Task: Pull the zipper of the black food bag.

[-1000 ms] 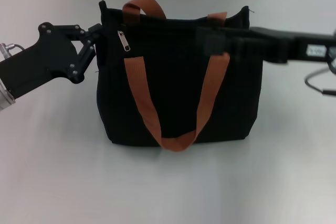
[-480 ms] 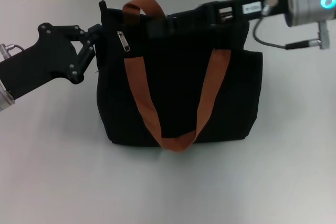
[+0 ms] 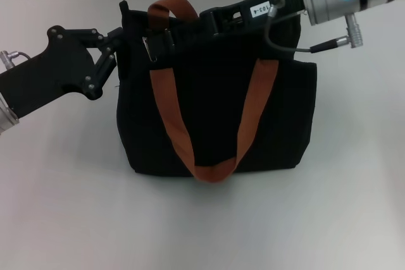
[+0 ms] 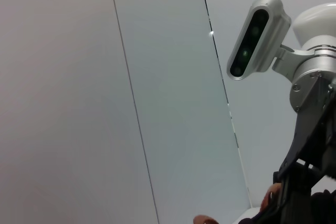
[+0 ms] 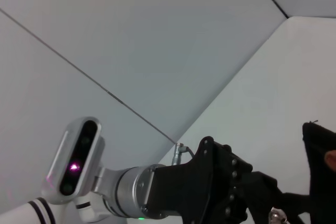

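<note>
black arms, silver wrists, glowing ring.

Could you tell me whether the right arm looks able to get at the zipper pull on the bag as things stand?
Probably yes. The right claw is already beside the zipper pull on the bag, with nothing between them; the left claw is at the bag's far corner.

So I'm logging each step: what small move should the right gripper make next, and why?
Probably close on the zipper tab: the right gripper has reached it at the black food bag's upper left edge, while the left gripper braces that corner.
</note>
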